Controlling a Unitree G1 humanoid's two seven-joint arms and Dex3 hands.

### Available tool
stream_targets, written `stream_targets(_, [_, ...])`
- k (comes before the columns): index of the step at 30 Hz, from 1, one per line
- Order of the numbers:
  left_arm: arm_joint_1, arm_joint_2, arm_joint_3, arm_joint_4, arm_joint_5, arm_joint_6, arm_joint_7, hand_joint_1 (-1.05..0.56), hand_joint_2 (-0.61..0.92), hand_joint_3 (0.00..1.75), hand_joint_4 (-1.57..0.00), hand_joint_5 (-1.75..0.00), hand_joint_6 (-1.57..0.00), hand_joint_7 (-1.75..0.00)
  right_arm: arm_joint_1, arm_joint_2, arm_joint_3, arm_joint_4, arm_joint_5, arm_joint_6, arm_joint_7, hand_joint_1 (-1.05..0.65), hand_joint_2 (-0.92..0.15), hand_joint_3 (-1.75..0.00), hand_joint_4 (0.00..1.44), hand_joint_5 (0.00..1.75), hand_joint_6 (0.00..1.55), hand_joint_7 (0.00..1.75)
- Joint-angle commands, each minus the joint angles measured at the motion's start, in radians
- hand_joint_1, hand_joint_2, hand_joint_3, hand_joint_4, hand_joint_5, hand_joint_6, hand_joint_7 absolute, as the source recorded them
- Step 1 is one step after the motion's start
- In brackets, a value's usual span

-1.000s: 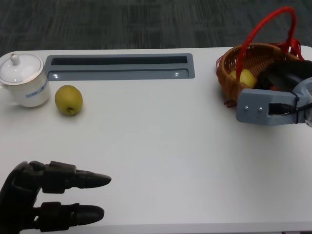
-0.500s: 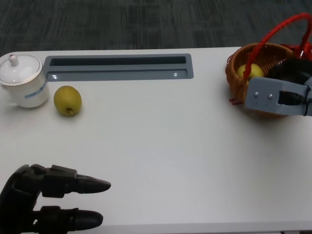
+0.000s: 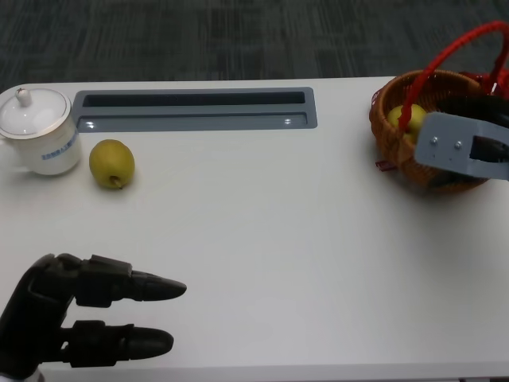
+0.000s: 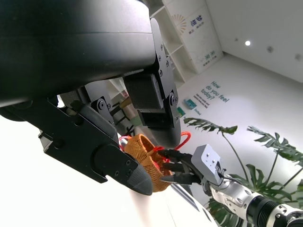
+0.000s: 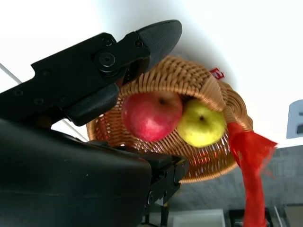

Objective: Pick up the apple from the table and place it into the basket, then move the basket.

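A wicker basket [image 3: 395, 142] with a red handle [image 3: 445, 48] stands at the table's far right. My right hand [image 3: 483, 108] is wide open over it, with the silver wrist in front of it. In the right wrist view a red apple [image 5: 151, 116] and a yellow apple [image 5: 201, 124] lie inside the basket [image 5: 191, 80], with my fingers [image 5: 109, 59] over the rim. A yellow-green apple [image 3: 111, 163] lies on the table at the left. My left hand [image 3: 79, 318] hovers over the near left corner, fingers stretched out and apart, holding nothing.
A white lidded cup [image 3: 40, 131] stands at the far left, beside the yellow-green apple. A grey recessed slot [image 3: 195, 109] runs along the table's back edge. The basket sits close to the table's right edge.
The basket, tilted a second ago, has moved right with my right hand and now sits level. My left hand has barely shifted.
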Motion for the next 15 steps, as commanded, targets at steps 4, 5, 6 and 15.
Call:
stream_targets(4, [-0.025,0.005,0.004,0.024,-0.009,-0.009,-0.006,-0.51,0.73,0.0,-1.29,0.0,-1.16,0.0,0.036,-0.057,-0.055,-0.033,0.068,-0.121,-0.064,-0.92,-0.76,0.0,0.26,0.03,0.2,0.02])
stream_targets(5, [-0.029,0.006,0.003,0.025,-0.008,-0.006,-0.007,-0.51,0.73,0.0,-1.29,0.0,-1.16,0.0,0.045,-0.065,-0.066,-0.038,0.08,-0.147,-0.072,-0.92,-0.77,0.0,0.26,0.03,0.2,0.01])
stream_targets(6, [-0.033,0.007,0.004,0.026,-0.006,-0.004,-0.007,-0.51,0.73,0.0,-1.29,0.0,-1.16,0.0,0.056,-0.073,-0.075,-0.044,0.092,-0.174,-0.08,-0.92,-0.77,0.0,0.26,0.02,0.2,0.01])
stream_targets(15, [-0.046,0.008,0.001,0.007,-0.014,0.05,-0.01,-0.51,0.72,0.0,-1.28,0.0,-1.15,0.0,0.194,-0.129,-0.204,-0.094,0.249,-0.428,-0.069,-0.87,-0.79,-0.01,0.35,0.03,0.22,0.01])
